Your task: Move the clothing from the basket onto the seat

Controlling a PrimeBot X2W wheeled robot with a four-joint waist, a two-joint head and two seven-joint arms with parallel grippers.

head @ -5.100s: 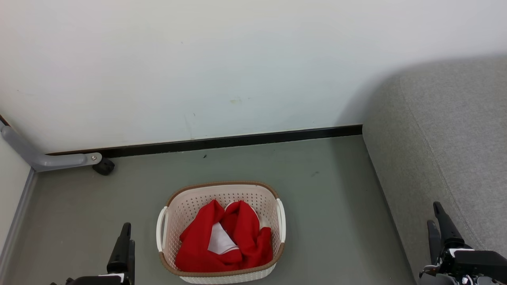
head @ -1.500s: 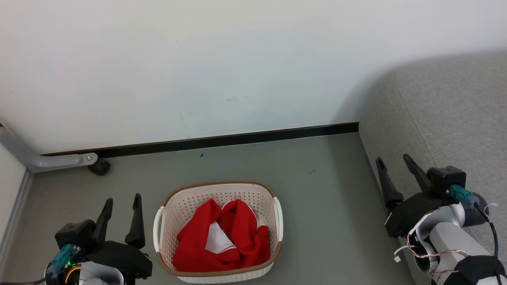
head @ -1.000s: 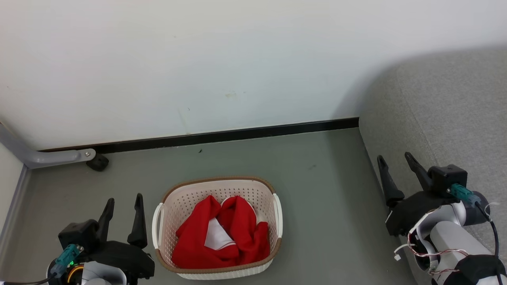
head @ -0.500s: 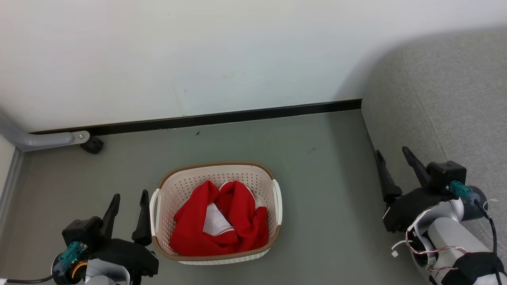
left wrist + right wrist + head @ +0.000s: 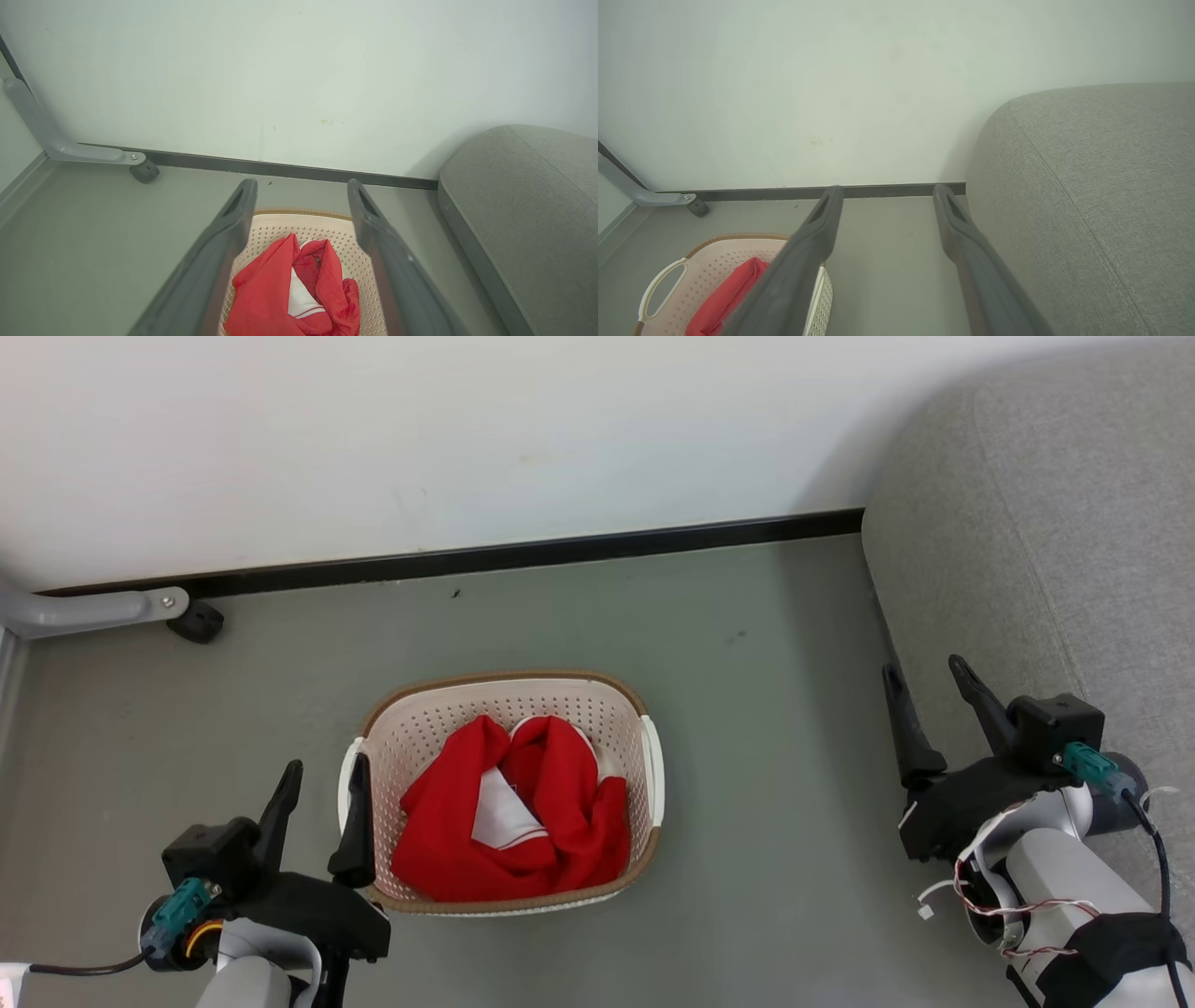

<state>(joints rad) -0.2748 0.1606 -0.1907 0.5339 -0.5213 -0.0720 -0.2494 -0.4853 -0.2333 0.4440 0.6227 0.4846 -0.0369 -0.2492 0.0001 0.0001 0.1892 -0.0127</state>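
no readable text anywhere.

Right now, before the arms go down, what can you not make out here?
- Head view: the clothing lies bunched; folds hide any print and the number of pieces.
- Head view: the clothing covers most of the basket floor.
- Head view: top and right edges cut off the seat.
- Left wrist view: fingers of the left gripper cover the basket's sides; the bottom edge cuts its near end.

The clothing lies in the basket at lower centre; the seat runs along the right edge; the left gripper stands just left of the basket, perhaps touching.
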